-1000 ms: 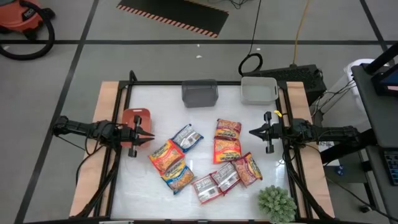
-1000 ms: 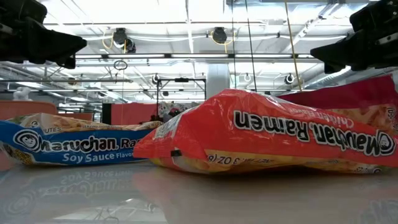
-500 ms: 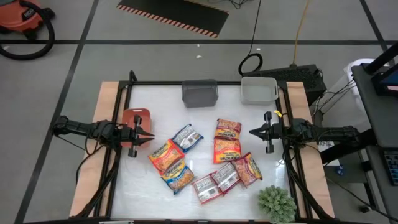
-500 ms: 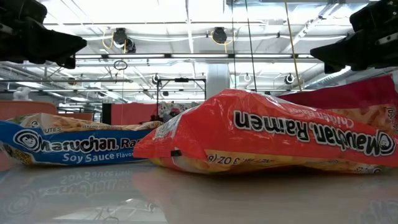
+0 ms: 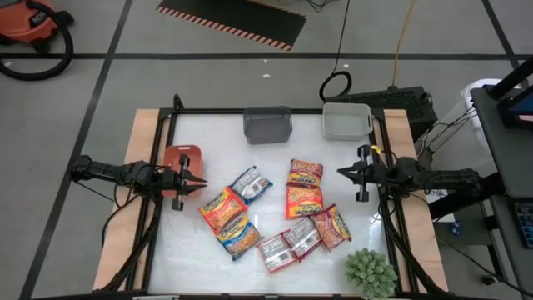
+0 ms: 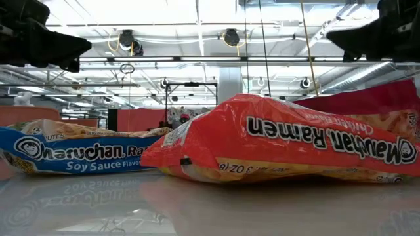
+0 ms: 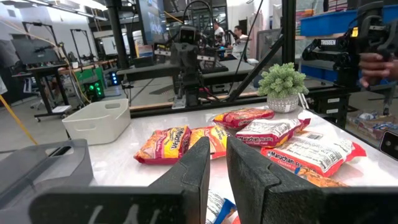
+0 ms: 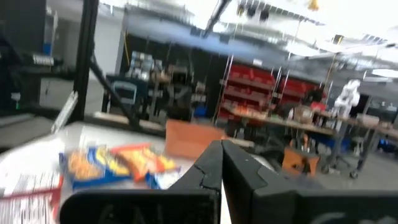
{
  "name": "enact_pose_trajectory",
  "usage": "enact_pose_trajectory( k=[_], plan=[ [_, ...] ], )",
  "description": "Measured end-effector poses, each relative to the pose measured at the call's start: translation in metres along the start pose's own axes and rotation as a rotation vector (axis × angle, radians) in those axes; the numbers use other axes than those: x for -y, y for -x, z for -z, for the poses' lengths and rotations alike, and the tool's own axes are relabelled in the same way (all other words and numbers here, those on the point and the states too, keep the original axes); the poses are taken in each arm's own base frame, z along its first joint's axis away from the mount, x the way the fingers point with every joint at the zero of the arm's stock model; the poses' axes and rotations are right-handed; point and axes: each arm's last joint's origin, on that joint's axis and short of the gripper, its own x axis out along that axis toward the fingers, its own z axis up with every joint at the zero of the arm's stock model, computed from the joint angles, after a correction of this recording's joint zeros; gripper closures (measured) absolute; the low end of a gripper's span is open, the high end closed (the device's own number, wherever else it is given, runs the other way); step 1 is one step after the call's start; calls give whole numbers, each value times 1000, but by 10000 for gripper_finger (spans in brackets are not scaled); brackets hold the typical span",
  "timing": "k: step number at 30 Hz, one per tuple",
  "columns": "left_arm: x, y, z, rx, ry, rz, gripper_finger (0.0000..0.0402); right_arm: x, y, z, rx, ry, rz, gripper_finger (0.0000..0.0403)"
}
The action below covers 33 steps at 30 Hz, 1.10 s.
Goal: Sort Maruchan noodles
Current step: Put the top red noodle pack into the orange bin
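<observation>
The small flat crinkly plastic Maruchan noodles [image 5: 275, 215], orange-yellow packets with red, blue or pinkish-silver trims, lie scattered flat over the middle and near part of the white table [image 5: 208, 142]. They lie loose and mixed, some overlapping, which suits a sort that looks barely begun: none is in a bin. A blue-trimmed packet [image 5: 250, 184] lies left of centre, with a red-and-orange one [image 5: 221, 208] just beside it on its near left and another blue-edged one [image 5: 239, 237] nearer again. Two orange packets [image 5: 305, 187] lie end to end right of centre, and a cluster of red and silver ones [image 5: 300, 237] fans out along the near edge. In the low view a red packet [image 6: 275, 141] and a blue soy-sauce packet [image 6: 72, 156] fill the foreground.

The bins stand clear of the pile, probably as destinations: a grey plastic bin [image 5: 268, 124] and a white plastic bin [image 5: 346, 120] at the far edge, and a red bin [image 5: 181, 158] at the left.

The left gripper [image 5: 196, 184] hangs over the left side, beside the red bin, its fingers nearly closed on nothing; the red-and-orange packet lies near it, slightly right and nearer. The right gripper [image 5: 343, 174] hovers at the right side, likewise pinched together and empty, with the two orange packets near on its left. A small green artificial plant [image 5: 371, 272] stands at the near right corner.
</observation>
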Motion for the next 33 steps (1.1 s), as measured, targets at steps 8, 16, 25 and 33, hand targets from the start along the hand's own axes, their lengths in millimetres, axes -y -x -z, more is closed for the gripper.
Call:
enact_pose_trajectory(
  k=[8, 16, 25, 33],
  plan=[
    [0, 0, 0, 0, 0, 0, 341, 0, 0, -2, 17, -78, 3, 403],
    [0, 0, 0, 0, 0, -1, 341, 0, -4, -3, 12, -289, 5, 403],
    [0, 0, 0, 1, 0, -1, 341, 15, -37, -69, -86, -307, 18, 403],
    [0, 0, -2, 16, 2, -5, 341, 22, -89, -132, -292, -281, -26, 403]
  ],
)
